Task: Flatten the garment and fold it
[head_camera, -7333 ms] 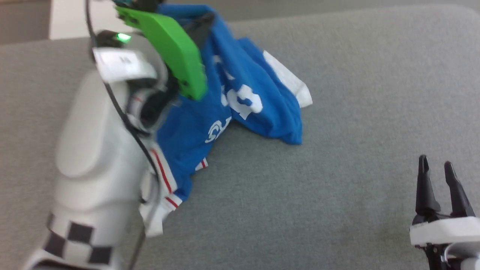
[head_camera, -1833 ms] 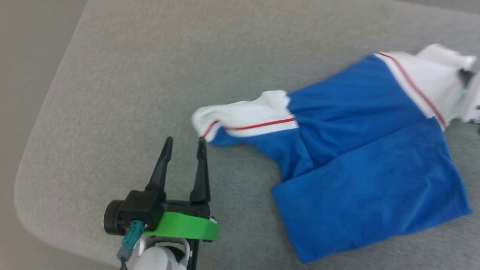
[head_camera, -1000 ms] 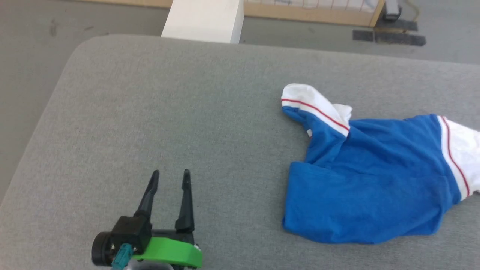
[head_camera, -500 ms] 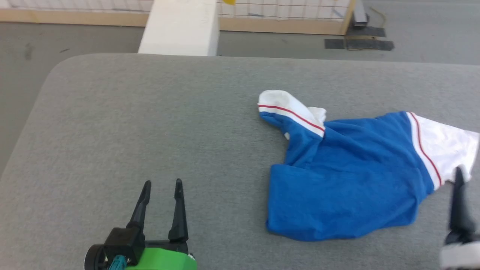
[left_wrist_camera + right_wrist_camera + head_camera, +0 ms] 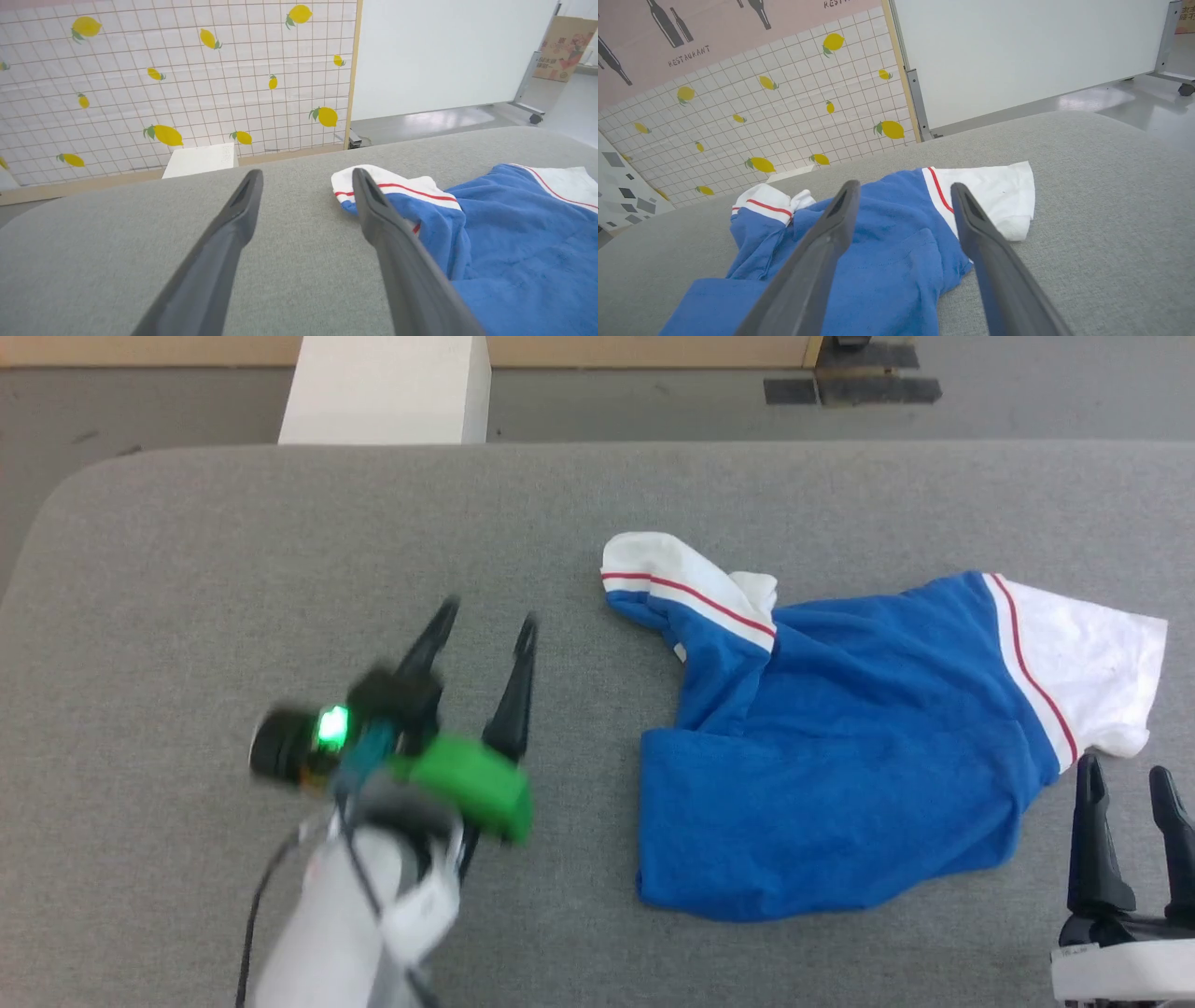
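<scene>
Left claw [image 5: 488, 614], right claw [image 5: 1124, 767] agape; poster [image 5: 714, 32]: "RESTAURANT".

We see a counter [image 5: 215, 560] covered in grey woven fabric, its far left corner rounded. The garment [image 5: 840, 756] lies directly on it, toward our right, rumpled and partly doubled over itself, with plain blue cloth facing up. One white sleeve [image 5: 1092, 663] lies spread flat at the shirt's right end. The other sleeve [image 5: 681, 583], edged with a red stripe, sits bunched and raised at the shirt's far left end.
</scene>
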`<state>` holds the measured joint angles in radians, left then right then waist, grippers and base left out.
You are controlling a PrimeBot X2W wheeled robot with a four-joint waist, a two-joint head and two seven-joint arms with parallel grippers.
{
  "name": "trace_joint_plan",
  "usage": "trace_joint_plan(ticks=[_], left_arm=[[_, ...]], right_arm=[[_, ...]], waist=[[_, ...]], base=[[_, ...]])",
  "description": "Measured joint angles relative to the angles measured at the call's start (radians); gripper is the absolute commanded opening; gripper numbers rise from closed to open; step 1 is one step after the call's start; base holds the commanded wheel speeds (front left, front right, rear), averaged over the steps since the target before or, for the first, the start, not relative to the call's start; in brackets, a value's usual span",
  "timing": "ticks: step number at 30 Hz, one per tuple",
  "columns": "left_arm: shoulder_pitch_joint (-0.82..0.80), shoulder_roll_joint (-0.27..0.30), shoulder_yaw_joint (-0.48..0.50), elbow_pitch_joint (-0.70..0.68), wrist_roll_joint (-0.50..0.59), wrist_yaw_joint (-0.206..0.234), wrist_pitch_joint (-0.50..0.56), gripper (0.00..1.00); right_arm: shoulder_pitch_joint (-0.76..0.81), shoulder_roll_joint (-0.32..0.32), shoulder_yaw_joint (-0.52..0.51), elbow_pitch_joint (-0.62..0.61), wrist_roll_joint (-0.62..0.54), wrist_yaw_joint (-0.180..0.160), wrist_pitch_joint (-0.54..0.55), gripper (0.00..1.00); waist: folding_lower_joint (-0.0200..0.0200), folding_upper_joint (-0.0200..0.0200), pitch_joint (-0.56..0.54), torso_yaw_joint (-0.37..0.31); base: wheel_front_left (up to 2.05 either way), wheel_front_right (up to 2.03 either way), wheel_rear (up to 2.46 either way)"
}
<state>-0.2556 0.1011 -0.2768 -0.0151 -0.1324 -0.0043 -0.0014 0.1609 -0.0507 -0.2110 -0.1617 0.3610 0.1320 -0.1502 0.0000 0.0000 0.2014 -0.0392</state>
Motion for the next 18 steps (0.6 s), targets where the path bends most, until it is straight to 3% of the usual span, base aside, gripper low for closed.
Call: trace_joint_plan(ticks=[5,11,18], left_arm=[[-0.294,-0.023,-0.047,0.098,-0.069,-0.079,0.238,1.00],[-0.580,-0.042,-0.047,0.275,-0.232,-0.100,0.461,1.00],[-0.744,-0.004,-0.030,0.442,-0.263,-0.100,0.640,1.00]], right_arm=[[-0.039,0.000,0.019,0.019,0.012,0.000,-0.009,1.00],[-0.100,0.000,0.053,0.054,0.027,0.000,-0.026,1.00],[-0.156,0.000,0.077,0.121,0.046,0.000,-0.054,1.00]], waist=[[0.0001,0.0000,0.057,0.000],[0.0000,0.0000,0.134,-0.018],[0.0001,0.0000,0.216,-0.075]], base=[[0.00,0.00,0.00],[0.00,0.00,0.00],[0.00,0.00,0.00]])
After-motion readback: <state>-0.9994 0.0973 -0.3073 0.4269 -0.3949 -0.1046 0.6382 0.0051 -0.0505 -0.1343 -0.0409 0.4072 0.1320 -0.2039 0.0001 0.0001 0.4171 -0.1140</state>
